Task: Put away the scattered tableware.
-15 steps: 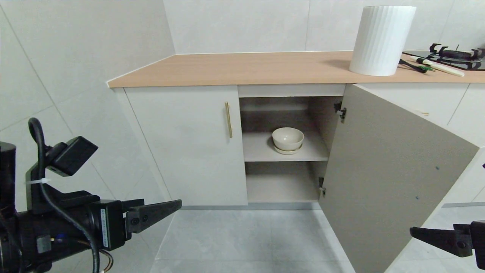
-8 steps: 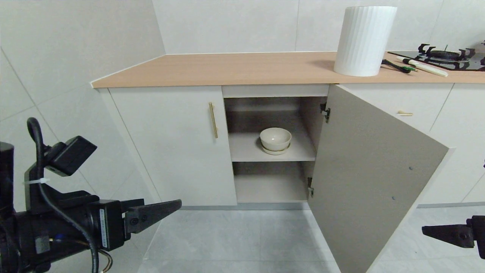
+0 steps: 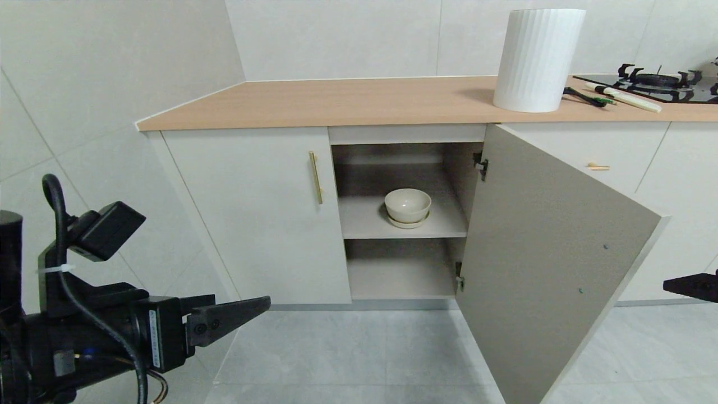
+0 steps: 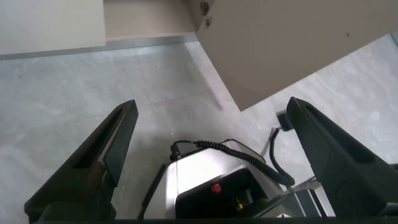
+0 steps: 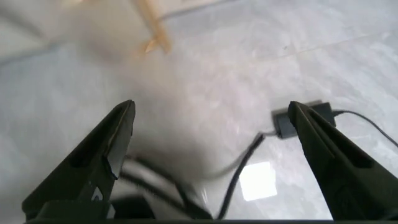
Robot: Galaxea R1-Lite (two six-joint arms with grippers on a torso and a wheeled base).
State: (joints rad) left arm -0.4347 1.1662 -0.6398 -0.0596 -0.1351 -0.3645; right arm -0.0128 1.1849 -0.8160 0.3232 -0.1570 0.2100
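A bowl (image 3: 408, 203) sits on a plate (image 3: 408, 224) that is mostly hidden beneath it, on the middle shelf (image 3: 367, 220) of a cabinet (image 3: 252, 219) whose door (image 3: 538, 252) stands wide open. The left gripper (image 3: 255, 307) hangs low at left over the floor (image 3: 364, 348), jaws spread and empty. The right gripper (image 3: 693, 285), cut off at the right edge beyond the door, also has its jaws apart and holds nothing. A cylinder (image 3: 535, 59) stands on the counter (image 3: 348, 101).

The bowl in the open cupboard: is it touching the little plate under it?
Touching. The head view shows the bowl resting directly on the plate, whose rim peeks out beneath it, with no gap.
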